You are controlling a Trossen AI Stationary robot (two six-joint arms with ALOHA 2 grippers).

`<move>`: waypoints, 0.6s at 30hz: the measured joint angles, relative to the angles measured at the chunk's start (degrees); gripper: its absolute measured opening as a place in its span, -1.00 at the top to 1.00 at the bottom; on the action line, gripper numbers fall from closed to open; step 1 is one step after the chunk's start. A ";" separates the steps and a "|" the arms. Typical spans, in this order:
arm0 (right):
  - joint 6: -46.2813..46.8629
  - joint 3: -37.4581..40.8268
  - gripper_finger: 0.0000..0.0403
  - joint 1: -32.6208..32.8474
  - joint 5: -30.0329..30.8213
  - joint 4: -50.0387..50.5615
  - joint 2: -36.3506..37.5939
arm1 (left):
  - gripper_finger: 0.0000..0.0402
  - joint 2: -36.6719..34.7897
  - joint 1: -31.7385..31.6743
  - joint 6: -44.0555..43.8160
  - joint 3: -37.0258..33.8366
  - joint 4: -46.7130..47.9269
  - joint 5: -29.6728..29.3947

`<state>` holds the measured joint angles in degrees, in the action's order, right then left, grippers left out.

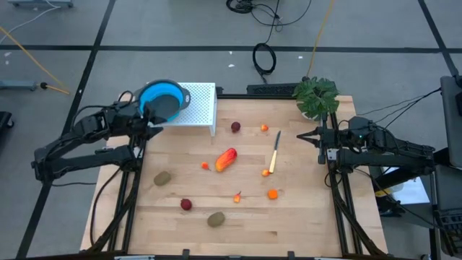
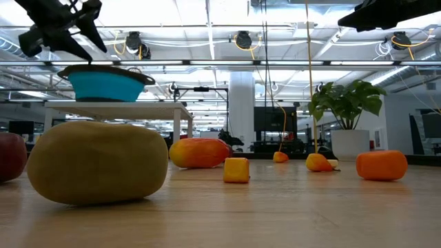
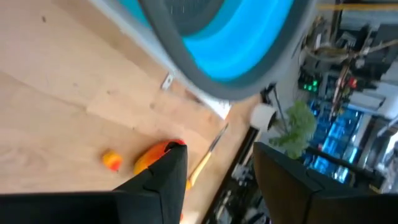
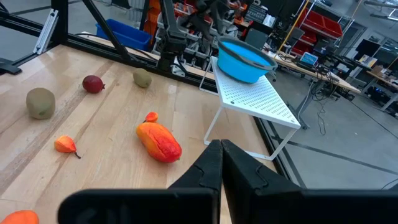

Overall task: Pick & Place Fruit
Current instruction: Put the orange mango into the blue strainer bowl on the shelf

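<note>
Fruit (image 1: 226, 159) all lying loose mid-table, none in blue bowl (image 1: 162, 101) at far-left corner yet. I'm hovering left gripper (image 1: 148, 124) spread empty beside it; right gripper (image 1: 307, 136) closed, empty, waiting at right edge.

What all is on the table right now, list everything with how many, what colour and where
Elongated fruit: one, red-orange, table centre.
Ball fruits: two, dark red; one by the rack's right leg, the other front left.
Oval fruits: two, brown-green; left side, and front centre.
Small fruit bits: several, orange, scattered around the centre.
Knife: one, yellow handle, right of centre.
Bowl: one, blue with grey rim, on the rack.
Rack: one, white, back left.
Potted plant: one, green, back right corner.
Left gripper: dark, jaws open, by the rack.
Right gripper: dark, jaws shut, at the right edge.
</note>
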<state>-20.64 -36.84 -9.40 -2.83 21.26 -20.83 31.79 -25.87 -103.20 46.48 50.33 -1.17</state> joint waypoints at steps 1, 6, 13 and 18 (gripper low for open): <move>0.00 0.00 1.00 0.01 0.00 -0.01 -0.01 | 0.12 -0.35 0.37 0.20 0.00 -0.10 0.14; 0.02 0.00 1.00 0.01 0.00 -0.02 -0.01 | 0.16 -1.93 2.56 3.91 0.00 -0.99 0.14; 1.29 0.00 1.00 0.01 -0.08 -0.22 -0.09 | 0.24 -2.12 6.92 22.06 0.00 -5.98 0.71; 4.38 0.00 1.00 0.01 -0.22 -5.29 -2.13 | 0.30 -0.46 11.46 39.92 0.00 -17.45 1.18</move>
<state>-16.27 -36.84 -9.39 -3.05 15.96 -22.96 31.32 -14.41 -63.28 46.48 32.87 0.01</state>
